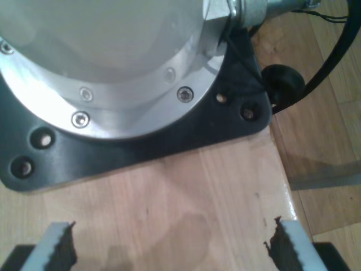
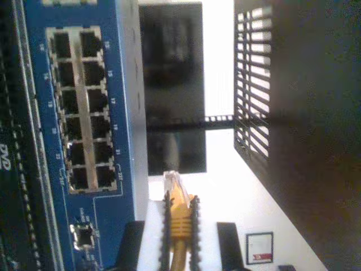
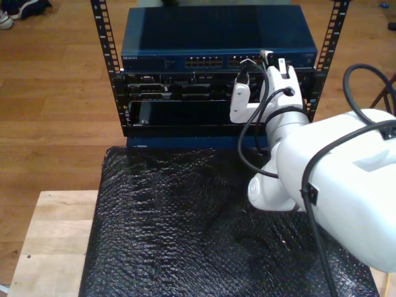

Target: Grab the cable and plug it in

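The cable (image 2: 179, 223) is yellow-orange with a clear plug (image 2: 172, 182) at its end. My second gripper (image 2: 180, 206) is shut on it just behind the plug, its dark fingers (image 2: 194, 217) on either side. The plug points past the edge of the blue switch (image 2: 73, 186), close to its block of empty ports (image 2: 84, 107), and sits in none of them. In the exterior view this gripper (image 3: 267, 59) is up against the switch (image 3: 216, 37) front at that view's right. My first gripper (image 1: 172, 248) stands open over bare wood, with nothing between its white pads (image 1: 56, 248).
The switch tops a black rack (image 3: 111, 74) with more units below. A black bubble mat (image 3: 185, 235) covers the wooden table (image 3: 49, 235). A silver arm base on a black plate (image 1: 169, 135) and a black cable (image 1: 333, 56) lie ahead of my first gripper. A slotted dark panel (image 2: 254, 84) flanks the plug.
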Robot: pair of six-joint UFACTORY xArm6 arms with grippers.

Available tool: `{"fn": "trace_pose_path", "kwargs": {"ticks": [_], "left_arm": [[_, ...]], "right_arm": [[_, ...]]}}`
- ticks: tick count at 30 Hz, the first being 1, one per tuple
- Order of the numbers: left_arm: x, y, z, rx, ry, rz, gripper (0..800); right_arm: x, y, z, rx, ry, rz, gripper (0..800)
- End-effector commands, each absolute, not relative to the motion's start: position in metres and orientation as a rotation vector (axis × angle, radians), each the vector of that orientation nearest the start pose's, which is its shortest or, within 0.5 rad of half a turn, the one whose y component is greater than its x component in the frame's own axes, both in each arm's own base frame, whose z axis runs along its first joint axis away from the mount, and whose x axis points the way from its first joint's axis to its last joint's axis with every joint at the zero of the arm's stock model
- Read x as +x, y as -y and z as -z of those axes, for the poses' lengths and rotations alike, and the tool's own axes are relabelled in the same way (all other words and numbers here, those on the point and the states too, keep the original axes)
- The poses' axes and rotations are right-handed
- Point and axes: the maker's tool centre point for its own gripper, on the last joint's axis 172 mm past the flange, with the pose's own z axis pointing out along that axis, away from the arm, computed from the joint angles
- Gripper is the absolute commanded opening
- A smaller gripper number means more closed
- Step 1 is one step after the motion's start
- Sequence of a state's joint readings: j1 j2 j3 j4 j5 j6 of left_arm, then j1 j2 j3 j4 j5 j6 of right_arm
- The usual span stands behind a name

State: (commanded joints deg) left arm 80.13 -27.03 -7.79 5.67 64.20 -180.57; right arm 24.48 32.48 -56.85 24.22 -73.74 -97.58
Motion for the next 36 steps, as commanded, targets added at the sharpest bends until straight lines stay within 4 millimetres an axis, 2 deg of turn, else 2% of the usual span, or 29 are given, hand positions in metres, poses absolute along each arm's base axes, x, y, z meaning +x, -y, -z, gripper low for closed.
{"fn": "trace_pose_path", "kwargs": {"ticks": [3, 7, 11, 15, 36], "left_arm": [[-0.001, -0.115, -0.037, -2.206, -2.779, 0.487, 800], [-0.001, -0.115, -0.037, -2.207, -2.779, 0.489, 800], [-0.001, -0.115, -0.037, -2.207, -2.779, 0.489, 800], [-0.001, -0.115, -0.037, -2.206, -2.779, 0.487, 800], [-0.001, -0.115, -0.037, -2.207, -2.779, 0.489, 800]], "right_arm": [[0.631, -0.158, -0.294, 1.172, -1.109, -1.270, 0], [0.628, -0.152, -0.303, 1.165, -1.056, -1.251, 0], [0.631, -0.144, -0.297, 1.189, -1.026, -1.229, 0], [0.630, -0.156, -0.292, 1.205, -1.020, -1.234, 0], [0.645, -0.158, -0.289, 1.220, -0.976, -1.237, 0]]}}
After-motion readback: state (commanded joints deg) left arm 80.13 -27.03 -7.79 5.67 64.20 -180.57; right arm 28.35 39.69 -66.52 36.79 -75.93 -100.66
